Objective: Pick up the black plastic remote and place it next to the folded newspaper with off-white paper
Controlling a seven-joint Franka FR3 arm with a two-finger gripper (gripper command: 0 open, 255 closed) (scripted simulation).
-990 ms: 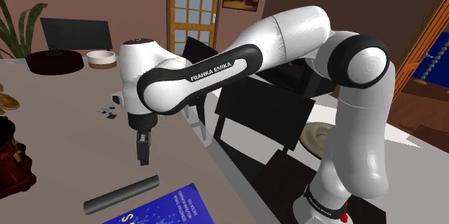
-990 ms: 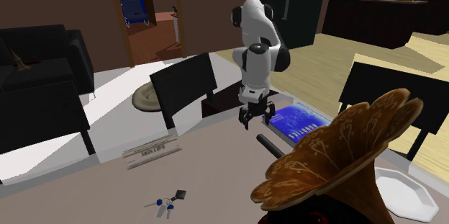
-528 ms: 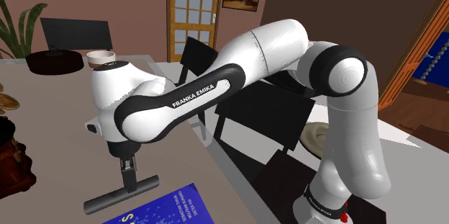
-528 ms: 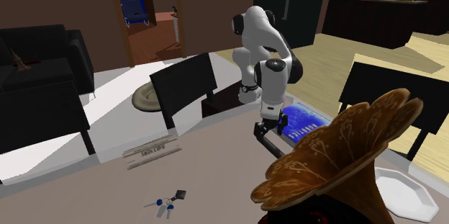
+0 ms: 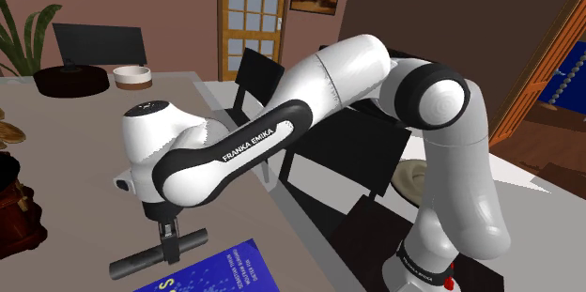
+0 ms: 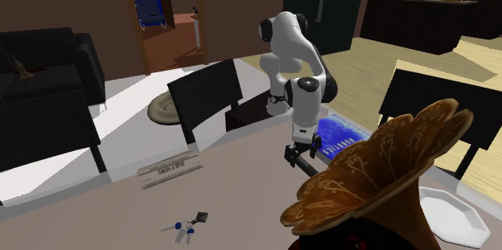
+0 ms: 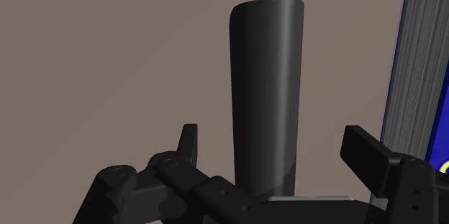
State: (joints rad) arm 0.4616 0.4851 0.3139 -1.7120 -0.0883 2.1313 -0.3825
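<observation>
The remote [image 5: 141, 260] is a long dark bar lying flat on the brownish table [image 5: 84, 149], beside a blue book [image 5: 216, 273]. My gripper [image 5: 169, 246] is down over the remote's middle. In the wrist view the gripper [image 7: 277, 150] is open, and the remote [image 7: 265, 78] runs between the fingers [image 7: 188, 143] with a gap on each side. In the second exterior view the gripper [image 6: 296, 152] stands on the remote [image 6: 304, 164]. The folded off-white newspaper [image 6: 167, 168] lies well towards that view's left, near the table edge.
A set of keys [image 6: 187, 226] lies near the newspaper. A brown horn-shaped object [image 6: 378, 184] stands close to the remote, with a white plate [image 6: 454, 216] beyond it. Dark chairs [image 6: 205, 96] line the table edge. A bowl [image 5: 131, 76] and a dark round base [image 5: 70, 82] sit at the far end.
The arm has swung towards the shoulder view's lower left and come down. The gripper, which hung above the bare table a second ago, now straddles the remote.
</observation>
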